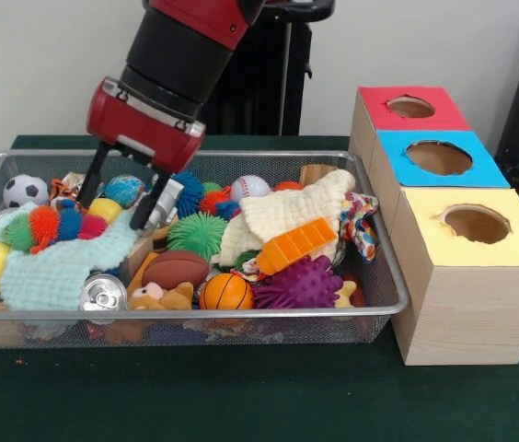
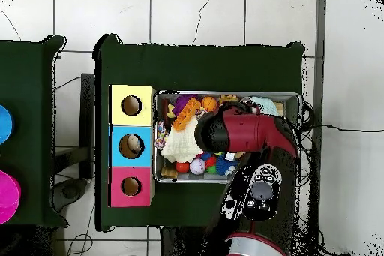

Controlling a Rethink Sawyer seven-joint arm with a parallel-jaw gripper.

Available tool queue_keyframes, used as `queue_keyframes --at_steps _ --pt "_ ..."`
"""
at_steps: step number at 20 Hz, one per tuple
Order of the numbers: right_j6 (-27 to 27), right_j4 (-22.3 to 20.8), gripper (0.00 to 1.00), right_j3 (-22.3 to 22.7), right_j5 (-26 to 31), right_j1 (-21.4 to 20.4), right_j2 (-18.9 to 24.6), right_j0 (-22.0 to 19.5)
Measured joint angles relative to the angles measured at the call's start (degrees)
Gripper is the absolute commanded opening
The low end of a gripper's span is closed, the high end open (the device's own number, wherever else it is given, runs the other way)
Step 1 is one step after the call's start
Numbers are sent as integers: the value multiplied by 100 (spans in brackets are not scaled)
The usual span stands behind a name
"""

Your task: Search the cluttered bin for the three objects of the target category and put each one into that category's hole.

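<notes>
The wire mesh bin [image 1: 241, 314] is full of toys and cloths; it also shows in the overhead view [image 2: 294, 97]. My gripper [image 1: 117, 203] is open and reaches down into the bin's left part. Its fingers straddle a blue ball [image 1: 123, 191] just above a pale green cloth [image 1: 57, 267]. A pale shiny scrap [image 1: 166, 197] lies against one finger; I cannot tell whether it is a wrapper. No wrapper shows clearly. In the overhead view the red arm [image 2: 247, 134] covers the gripper and much of the bin.
Three wooden boxes with holes stand beside the bin: red top [image 1: 411, 109], blue top [image 1: 439, 158], yellow top [image 1: 476, 226]. In the bin lie a silver can [image 1: 105, 293], a small basketball [image 1: 226, 292], a purple spiky ball [image 1: 301, 285] and a cream cloth [image 1: 287, 214].
</notes>
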Motion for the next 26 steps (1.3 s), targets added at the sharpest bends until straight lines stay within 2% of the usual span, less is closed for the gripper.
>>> queue_keyframes --at_steps 12,19,26 --pt "0 2 100 -149 -28 665 -424 -64" --pt "0 4 100 -185 -35 971 -415 -254" --pt "0 -54 100 -185 -271 1091 -55 -785"
